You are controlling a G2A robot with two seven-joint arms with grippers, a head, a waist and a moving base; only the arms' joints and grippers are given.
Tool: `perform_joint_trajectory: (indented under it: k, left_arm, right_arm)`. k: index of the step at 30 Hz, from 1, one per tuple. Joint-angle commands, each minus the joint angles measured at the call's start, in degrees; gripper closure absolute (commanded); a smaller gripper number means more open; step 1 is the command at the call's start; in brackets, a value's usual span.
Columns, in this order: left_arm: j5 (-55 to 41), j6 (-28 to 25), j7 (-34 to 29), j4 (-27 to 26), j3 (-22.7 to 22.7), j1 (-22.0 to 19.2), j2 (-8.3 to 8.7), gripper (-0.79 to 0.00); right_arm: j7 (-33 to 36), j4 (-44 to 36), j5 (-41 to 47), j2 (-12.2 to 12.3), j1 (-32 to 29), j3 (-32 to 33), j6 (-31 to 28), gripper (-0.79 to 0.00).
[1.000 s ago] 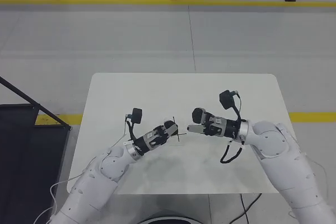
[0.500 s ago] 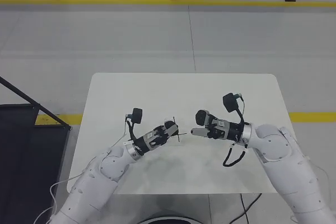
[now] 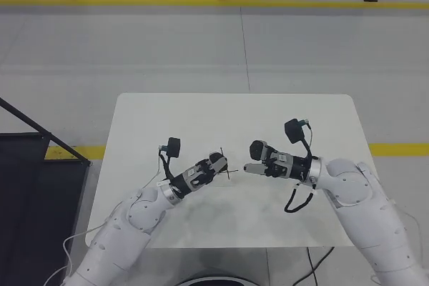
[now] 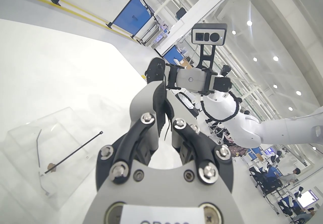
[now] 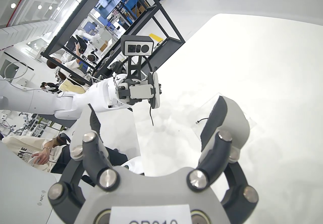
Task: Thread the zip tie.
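My left gripper (image 3: 218,164) is over the middle of the white table (image 3: 164,121), shut on a thin black zip tie (image 3: 227,171). In the left wrist view the zip tie (image 4: 165,129) runs between the pads of my left gripper (image 4: 161,106). My right gripper (image 3: 249,159) faces it a short way off, open and with nothing in it. From the right wrist view, the wide-apart fingers of my right gripper (image 5: 156,121) frame the left gripper (image 5: 155,94), with the zip tie (image 5: 151,115) hanging below it.
A clear plastic tray (image 4: 27,131) lies on the table under the grippers, with a second zip tie (image 4: 73,152) and a bent one inside. Its corner (image 5: 249,119) shows past my right finger. A black rack (image 3: 14,186) stands left of the table.
My right gripper has drawn back a little from the left gripper and toward the table's near side. The left gripper has held its place with the zip tie.
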Motion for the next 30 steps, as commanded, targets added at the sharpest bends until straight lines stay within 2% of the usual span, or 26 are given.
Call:
perform_joint_trajectory:
  k: [1, 9, 17, 26, 30]
  left_arm:
    - [-0.02, -0.02, -0.02, 0.01, 0.01, -0.01, 0.0, 0.0]
    - [-0.03, 0.32, 0.18, -0.27, -0.09, 0.15, -0.01, 0.0]
    - [-0.35, -0.32, 0.2, -1.86, -2.26, 1.35, 0.25, 0.0]
    - [-1.12, -0.86, 0.06, -0.05, -0.08, -0.29, -0.55, 0.0]
    - [0.33, -0.23, 0.92, 0.87, 0.64, -1.17, -0.94, 0.0]
  right_arm:
    - [0.0, 0.0, 0.0, 0.0, 0.0, 0.0, 0.0, -0.785]
    - [-0.08, -0.09, -0.94, 0.1, -0.8, 0.0, 0.47, -0.785]
    - [5.34, 2.33, -0.05, -0.01, 1.12, -2.44, 0.97, -0.785]
    - [1.56, 4.38, -4.07, -1.37, 4.3, -7.08, 2.0, -0.785]
    - [0.76, 4.99, -5.2, -1.74, 5.06, -8.28, 1.9, -0.671]
